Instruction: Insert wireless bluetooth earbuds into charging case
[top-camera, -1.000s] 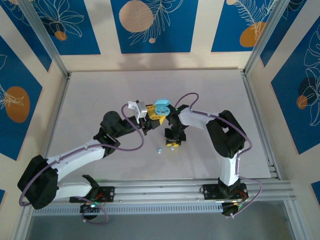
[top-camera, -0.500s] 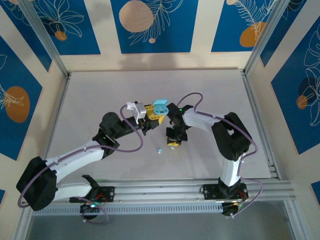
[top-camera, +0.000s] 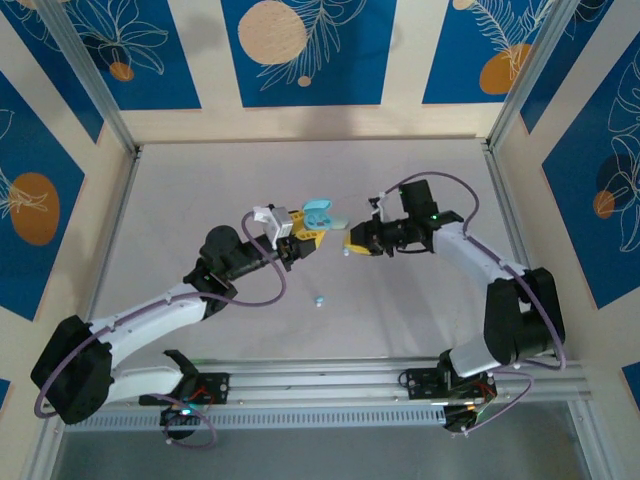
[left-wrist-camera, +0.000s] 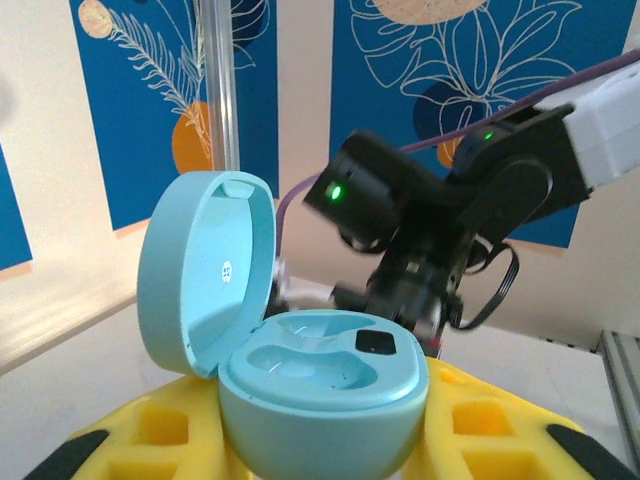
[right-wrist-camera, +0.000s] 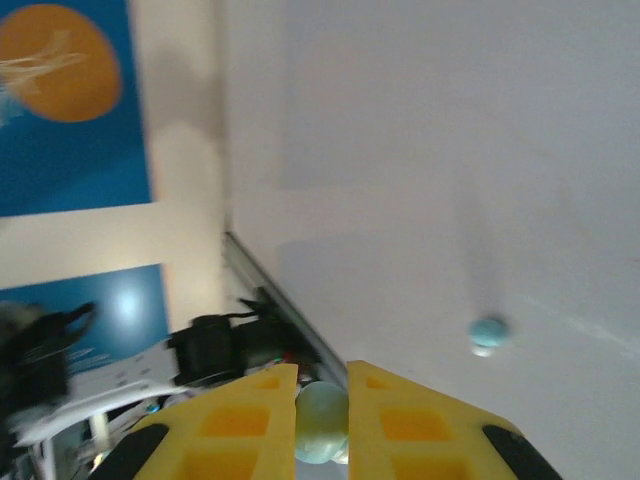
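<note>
Left pincer (top-camera: 306, 236) is clamped on the open light blue rounded plastic charging case (left-wrist-camera: 300, 380). Right pincer (right-wrist-camera: 322, 385) pinches 1 tiny pale blue glossy earbud (right-wrist-camera: 320, 425) near it, and another matching earbud (top-camera: 320, 300) just sits on the white worktop (top-camera: 200, 200).

Case and earbuds around the middle of the worktop

The charging case (top-camera: 318, 213) sits between the fingers of the left gripper (top-camera: 308, 233), near the centre of the worktop (top-camera: 200, 190), well away from every edge. In the left wrist view its lid (left-wrist-camera: 205, 270) stands open to the left of the base. Just right of the case, with a gap between, is the right gripper (top-camera: 353, 243), an earbud (right-wrist-camera: 320, 420) pinched between its fingers. A loose earbud (top-camera: 319, 300) lies on the worktop in front of the case, toward the near edge, apart from both grippers
</note>
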